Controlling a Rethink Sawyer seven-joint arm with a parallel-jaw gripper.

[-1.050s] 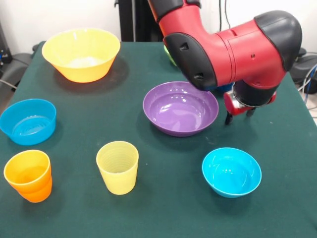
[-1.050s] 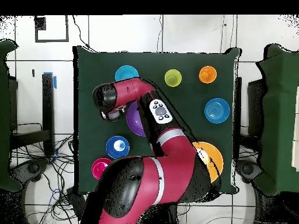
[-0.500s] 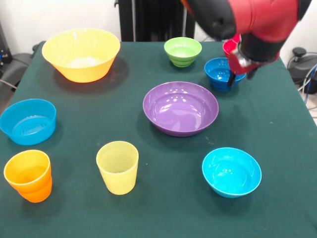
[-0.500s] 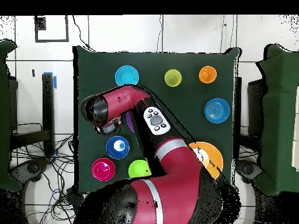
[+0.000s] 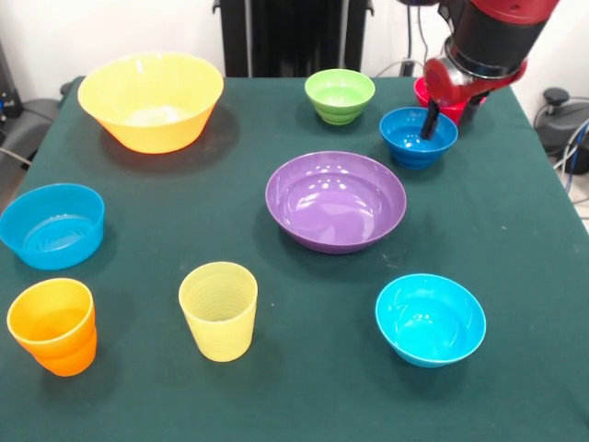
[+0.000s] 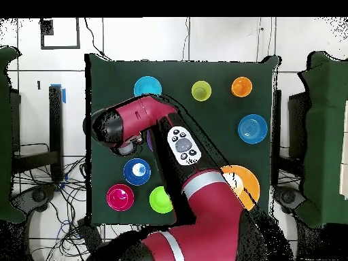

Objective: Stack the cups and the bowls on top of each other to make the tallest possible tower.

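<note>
My gripper [image 5: 449, 114] hangs open at the right, one black finger [image 5: 430, 120] dipping in front of the dark blue bowl [image 5: 419, 138] with nothing held. Right behind it, partly hidden, is a red bowl [image 6: 120, 197]. The lime green bowl [image 5: 340, 94] sits to their left and the wide purple bowl [image 5: 336, 200] in the middle. A cyan bowl [image 5: 430, 319], a pale yellow cup [image 5: 219, 309] and an orange cup [image 5: 52, 324] stand along the near side. The light blue bowl [image 5: 52, 224] is at the left.
A large yellow-orange bowl [image 5: 152, 99] stands at the far left corner. In the overhead view the arm [image 6: 136, 119] covers most of the purple bowl [image 6: 149, 141]. The dark blue bowl [image 6: 136, 171] and green bowl [image 6: 161, 200] lie close to the robot's base.
The arm has risen almost straight up at the purple bowl's right side. It uncovered the green and dark blue bowls, and the gripper now hangs in front of the dark blue bowl.
</note>
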